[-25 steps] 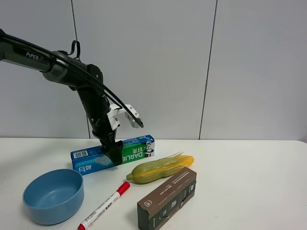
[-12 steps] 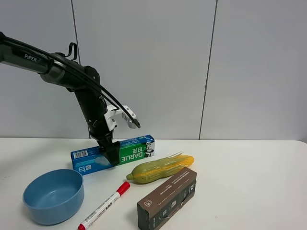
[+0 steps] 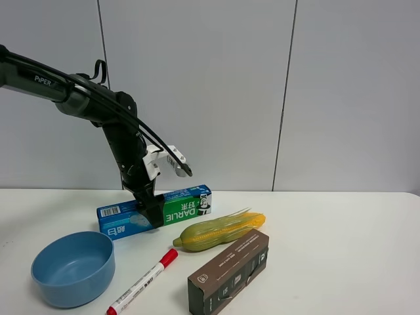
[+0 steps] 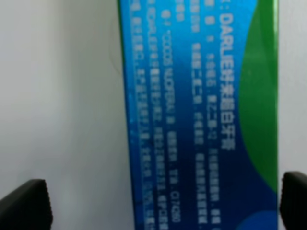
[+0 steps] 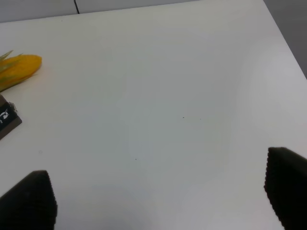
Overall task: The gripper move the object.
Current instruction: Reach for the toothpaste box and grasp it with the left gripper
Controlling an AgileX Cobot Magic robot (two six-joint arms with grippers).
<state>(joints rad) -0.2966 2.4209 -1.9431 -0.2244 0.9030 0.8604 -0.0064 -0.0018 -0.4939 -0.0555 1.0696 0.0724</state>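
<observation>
The blue and green Darlie toothpaste carton [image 3: 180,209] lies flat at the back left of the white table. My left gripper [image 3: 152,213] points down right over its middle, touching or just above it. In the left wrist view the carton [image 4: 201,120] fills about half the picture and the gripper [image 4: 158,206] is open, with one fingertip [image 4: 26,203] on each side of the carton and not clamped on it. My right gripper [image 5: 158,201] is open and empty over bare table; it is out of the exterior high view.
A yellow corn cob [image 3: 220,231] lies just in front of the carton, with a dark brown box [image 3: 228,271] in front of that. A red-capped marker [image 3: 143,281] and a blue bowl [image 3: 73,267] are at the front left. The right wrist view shows the corn's tip [image 5: 19,69].
My left arm has shifted slightly to the left, its gripper staying over the carton. The carton and the other things have not moved.
</observation>
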